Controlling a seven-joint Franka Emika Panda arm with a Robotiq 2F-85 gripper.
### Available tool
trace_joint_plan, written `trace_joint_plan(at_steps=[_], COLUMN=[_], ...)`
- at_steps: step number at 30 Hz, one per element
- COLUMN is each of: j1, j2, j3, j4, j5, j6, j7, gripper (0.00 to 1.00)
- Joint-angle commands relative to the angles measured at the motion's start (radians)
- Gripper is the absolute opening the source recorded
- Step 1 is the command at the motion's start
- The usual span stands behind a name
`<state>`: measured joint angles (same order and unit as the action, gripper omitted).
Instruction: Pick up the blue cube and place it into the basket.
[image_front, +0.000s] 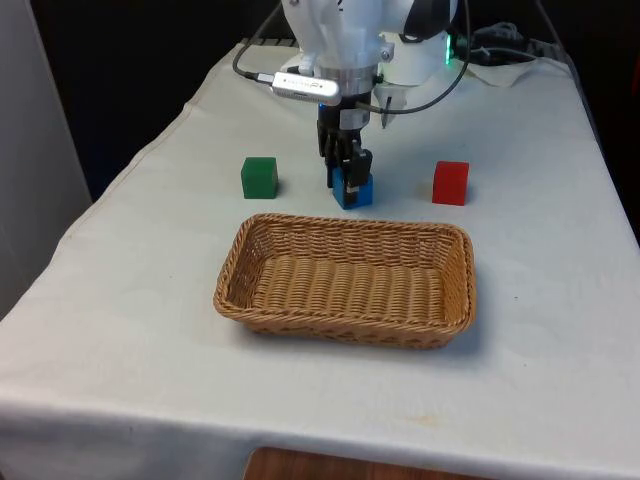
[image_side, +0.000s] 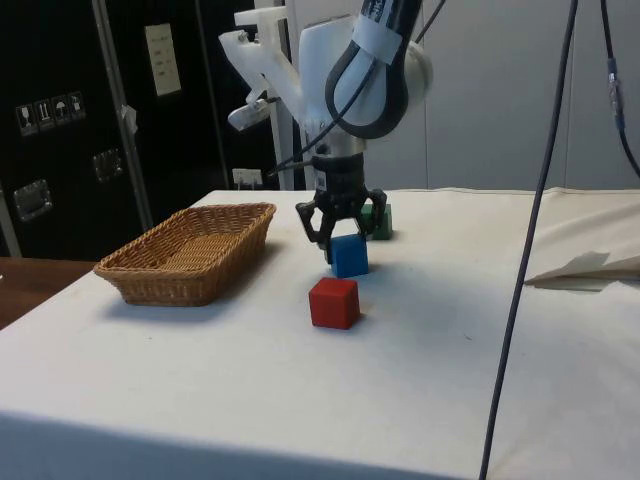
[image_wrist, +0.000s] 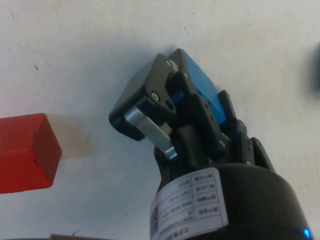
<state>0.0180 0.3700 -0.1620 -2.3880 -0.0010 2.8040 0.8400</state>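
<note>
Front view: black two-finger gripper (image_front: 347, 170) is down at the small blue cube (image_front: 355, 190), fingers to either side of it. The cube sits just behind the far rim of the oblong woven wicker basket (image_front: 346, 280), about mid-length of that rim, outside the basket. A small green cube (image_front: 259, 177) lies behind the basket toward the front view's left, a small red cube (image_front: 450, 183) behind it toward the front view's right; both stand apart from the basket on the white tablecloth (image_front: 560, 280).

Side view: gripper (image_side: 338, 235) hangs over the blue cube (image_side: 349, 255), finger tips low beside its upper part. The cube rests on the cloth. The basket (image_side: 190, 250) stands near the blue cube, not touching it. Red cube (image_side: 333, 303) lies near the blue one, apart; green cube (image_side: 379, 222) sits partly hidden behind the gripper.

Wrist view: gripper (image_wrist: 187, 90) is closed in on the blue cube (image_wrist: 202, 82), one finger (image_wrist: 150, 95) flat against its face; the other side is hidden. Red cube (image_wrist: 25, 152) lies apart on the cloth
</note>
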Motion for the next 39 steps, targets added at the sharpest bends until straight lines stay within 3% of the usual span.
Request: trace_joint_plan(at_steps=[1, 3, 4, 11, 12, 19, 20, 27, 28, 39], j1=[-0.006, 0.0, -0.006, 0.001, 0.0, 0.002, 0.0, 0.001, 0.0, 0.0], j2=[-0.005, 0.0, -0.005, -0.052, -0.031, -0.126, -0.114, -0.19, -0.169, -0.268], j3=[0.006, 0.0, 0.006, -0.004, -0.002, -0.008, -0.004, -0.009, -0.006, -0.006], j4=[-0.003, 0.0, -0.003, -0.005, 0.001, -0.004, -0.001, -0.003, -0.001, 0.004], j5=[0.006, 0.0, 0.006, -0.005, -0.001, -0.013, -0.005, -0.016, -0.007, -0.01], j6=[-0.004, 0.0, -0.004, -0.042, -0.025, -0.116, -0.108, -0.177, -0.158, -0.255], j7=[-0.007, 0.0, -0.007, -0.015, -0.014, -0.037, -0.037, -0.061, -0.059, -0.111], gripper=[0.01, 0.02, 0.02, 0.02, 0.02, 0.02, 0.02, 0.02, 0.02, 0.02])
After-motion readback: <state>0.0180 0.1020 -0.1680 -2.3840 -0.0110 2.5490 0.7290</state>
